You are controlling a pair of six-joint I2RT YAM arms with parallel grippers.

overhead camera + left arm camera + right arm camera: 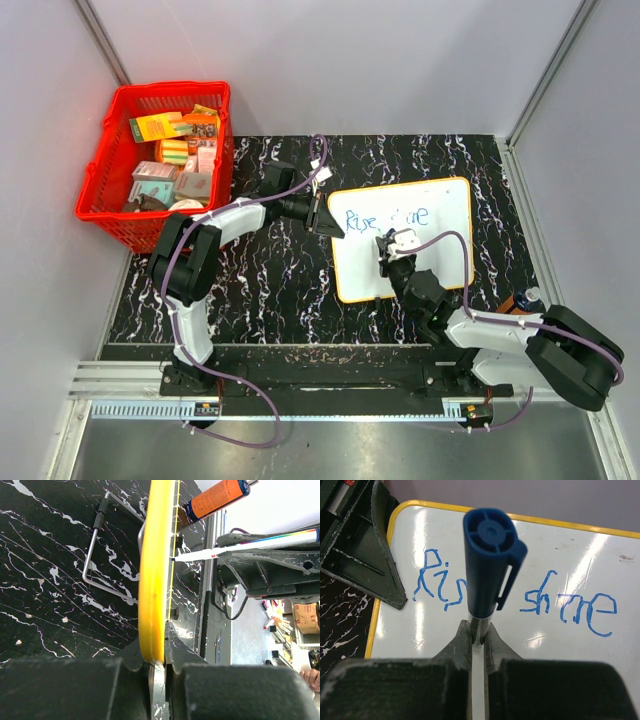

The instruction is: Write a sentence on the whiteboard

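The whiteboard, white with an orange-yellow rim, sits on the black marbled table. Blue writing on it reads "Rise" and "shine"; one line shows. My left gripper is shut on the board's left rim, seen edge-on in the left wrist view, jaws on both faces. My right gripper is shut on a marker with a blue cap on its back end. The marker's tip touches the board face below the writing, partly hiding "Rise".
A red basket full of small boxes stands at the back left. An orange bottle stands right of the board, also in the left wrist view. A metal wire stand sits behind the board. Grey walls enclose the table.
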